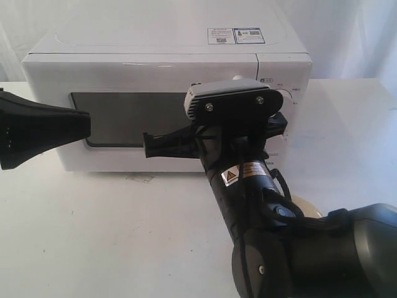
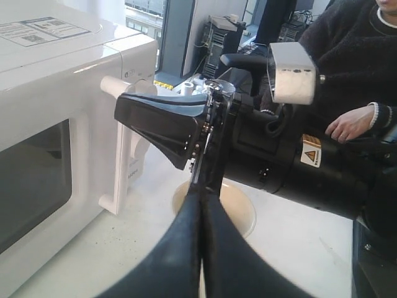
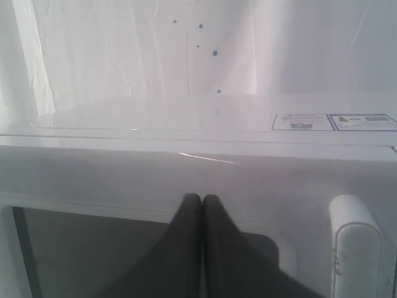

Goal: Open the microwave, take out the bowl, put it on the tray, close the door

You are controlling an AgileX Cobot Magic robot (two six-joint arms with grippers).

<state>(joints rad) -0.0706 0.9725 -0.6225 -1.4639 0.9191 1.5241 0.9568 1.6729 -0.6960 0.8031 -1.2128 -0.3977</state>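
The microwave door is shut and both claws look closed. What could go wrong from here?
The right gripper is shut and sits beside the handle, not around it; a poor grab could slip or shove the microwave. The left gripper hovers before the door, so the door swinging out might hit it.

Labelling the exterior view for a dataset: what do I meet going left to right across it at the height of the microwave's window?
left gripper → door window → right arm's wrist camera → upper knob
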